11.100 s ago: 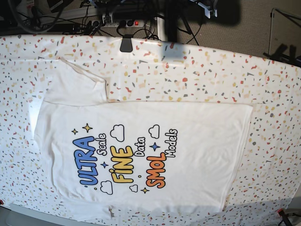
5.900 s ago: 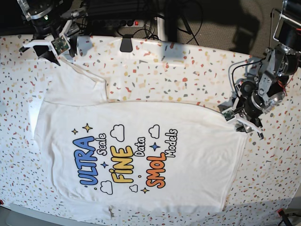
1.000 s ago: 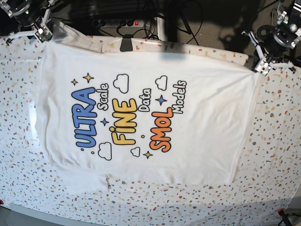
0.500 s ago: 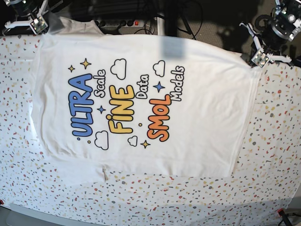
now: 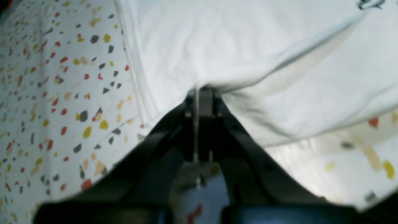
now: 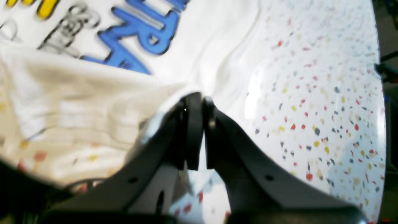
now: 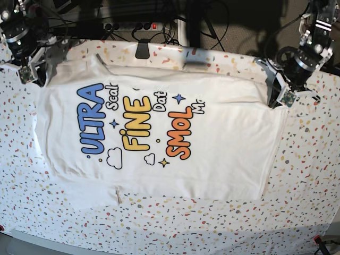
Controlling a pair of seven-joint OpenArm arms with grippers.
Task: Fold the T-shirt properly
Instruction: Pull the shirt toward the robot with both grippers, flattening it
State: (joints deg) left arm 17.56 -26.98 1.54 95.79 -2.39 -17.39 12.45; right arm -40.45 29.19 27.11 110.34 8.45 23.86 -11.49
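The white T-shirt lies print-up on the speckled tablecloth. Its far edge is turned over toward the front, hiding the ends of "Scale", "Data" and "Models". My left gripper is shut on the shirt's far right corner. The left wrist view shows its jaws pinching white cloth. My right gripper is shut on the far left corner, and in the right wrist view its jaws clamp fabric next to the blue "ULTRA" letters.
A black clip sits at the table's far edge, clear of the turned-over cloth. Behind the table are a power strip and cables. Bare tablecloth shows along the front and right sides.
Both grippers have come toward the front with the shirt's far edge. The edge now folds over the print's top, and the shirt is shorter front to back.
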